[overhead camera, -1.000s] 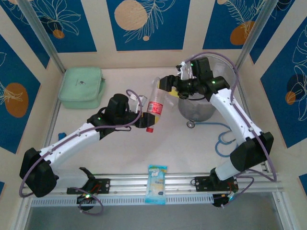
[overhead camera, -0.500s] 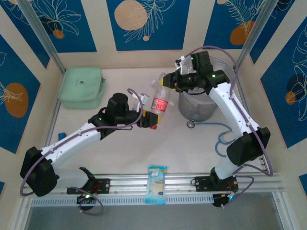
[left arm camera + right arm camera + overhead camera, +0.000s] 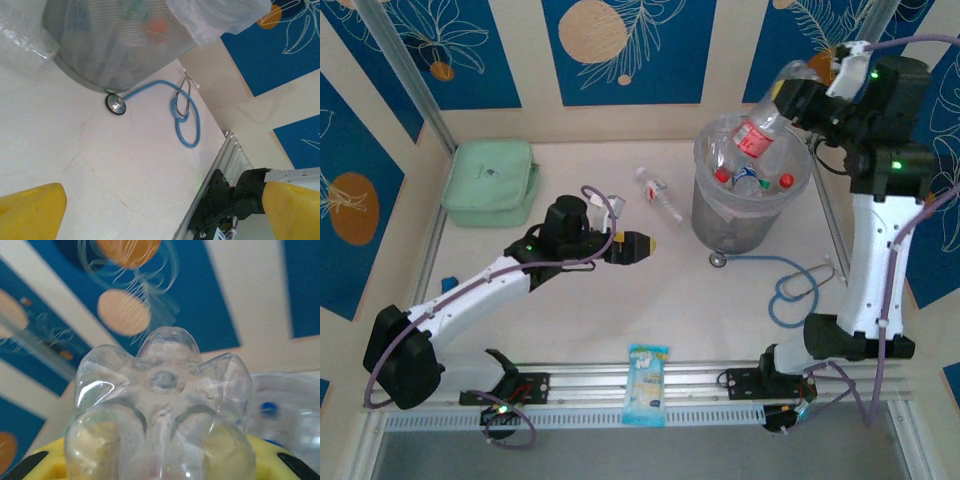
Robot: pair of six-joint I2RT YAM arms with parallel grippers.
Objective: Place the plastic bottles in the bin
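Plastic bottle (image 3: 760, 125) held tilted above the bin (image 3: 725, 228), cap end pointing down toward the open top.
Your right gripper (image 3: 798, 97) is clenched on that bottle's base end, raised over the bin's far right rim. Other bottles (image 3: 748, 180) lie inside the bin, red caps showing. One loose bottle (image 3: 660, 197) lies on the table (image 3: 620, 310) just left of the bin. Your left gripper (image 3: 638, 245) hovers near the table's middle, yellow fingers (image 3: 30, 215) spread, holding nothing. A blue stethoscope (image 3: 116, 104) rests at the bin's foot.
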